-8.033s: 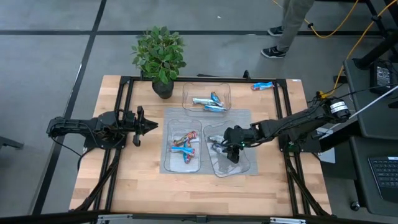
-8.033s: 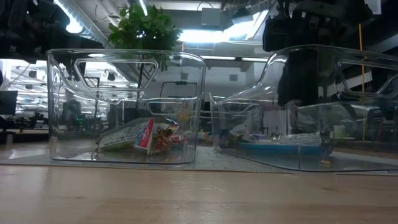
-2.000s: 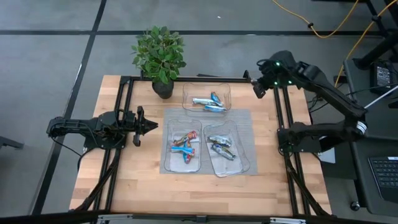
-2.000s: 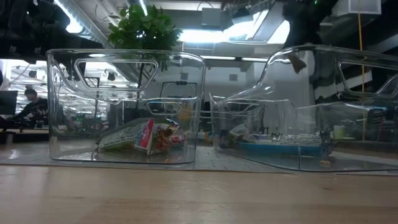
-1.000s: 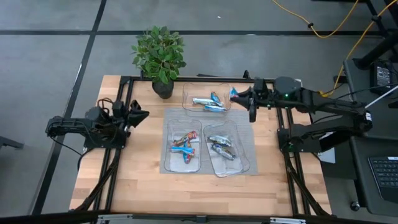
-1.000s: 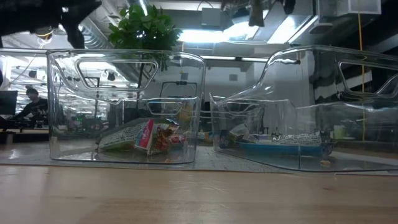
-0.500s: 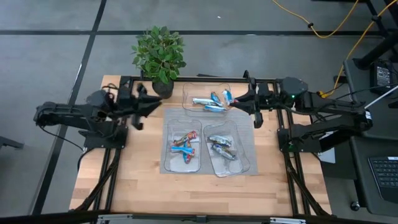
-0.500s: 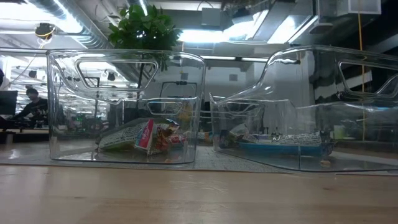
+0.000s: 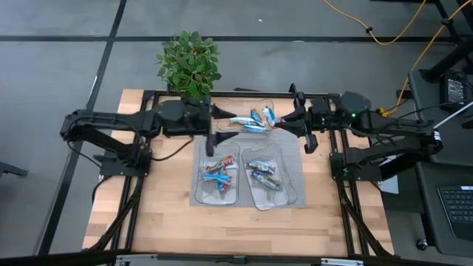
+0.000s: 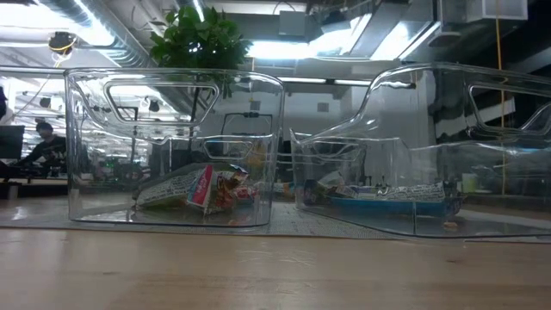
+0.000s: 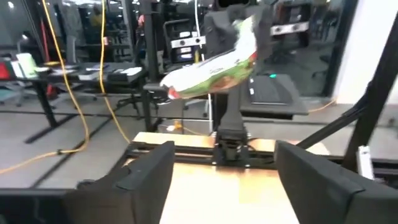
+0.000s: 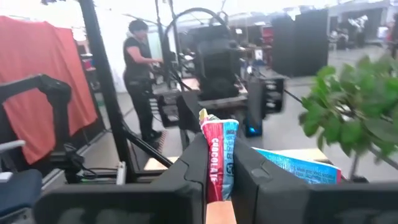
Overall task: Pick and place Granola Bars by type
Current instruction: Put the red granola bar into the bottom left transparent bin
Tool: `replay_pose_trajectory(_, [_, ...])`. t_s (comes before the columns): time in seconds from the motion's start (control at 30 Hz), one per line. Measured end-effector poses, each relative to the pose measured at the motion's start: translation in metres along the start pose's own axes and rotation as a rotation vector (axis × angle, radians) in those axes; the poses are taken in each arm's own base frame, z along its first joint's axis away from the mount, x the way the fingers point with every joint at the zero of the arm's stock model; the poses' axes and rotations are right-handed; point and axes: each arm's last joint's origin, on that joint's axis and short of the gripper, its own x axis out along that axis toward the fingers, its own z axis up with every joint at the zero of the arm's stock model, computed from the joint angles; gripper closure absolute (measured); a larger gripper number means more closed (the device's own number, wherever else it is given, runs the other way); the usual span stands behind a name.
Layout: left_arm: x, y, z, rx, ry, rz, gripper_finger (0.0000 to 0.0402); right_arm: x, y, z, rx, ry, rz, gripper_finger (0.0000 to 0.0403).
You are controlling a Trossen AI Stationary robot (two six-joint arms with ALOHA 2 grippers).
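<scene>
fingers of left gripper (image 9: pixel 219 127) are spread with nothing between them, reaching over the tabletop (image 9: pixel 166 214) toward the left side of the far tray (image 9: pixel 222 107). near left tray (image 9: pixel 200 193) holds the red/blue bars (image 9: pixel 219 174); near right tray (image 9: pixel 293 198) holds the silvery bars (image 9: pixel 261 175). far tray has blue bars (image 9: pixel 244 123). fingers of right gripper (image 9: pixel 279 123) are clenched on a blue/red bar (image 9: pixel 270 114), held over the far tray's right edge; the right wrist view shows that bar (image 12: pixel 219 158) upright between the fingers.

step in hand, as i read it: passing this bar to the left gripper in mid-air. next move likely: left gripper closes on the bar, then right releases. both arms crowd that bar, so collision risk; right should hold still.
</scene>
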Motion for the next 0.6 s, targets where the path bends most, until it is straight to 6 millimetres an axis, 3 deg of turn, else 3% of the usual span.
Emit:
replay_pose_trajectory(0.2, [0.028,-0.003,0.005,0.112,0.018,0.039,0.0107,0.005,0.007,0.000,0.039,-0.018,0.039,0.0346])
replay_pose_trajectory(0.6, [0.060,-0.006,0.006,0.240,0.043,0.081,0.0105,0.027,0.013,-0.010,0.081,-0.023,0.084,0.0356])
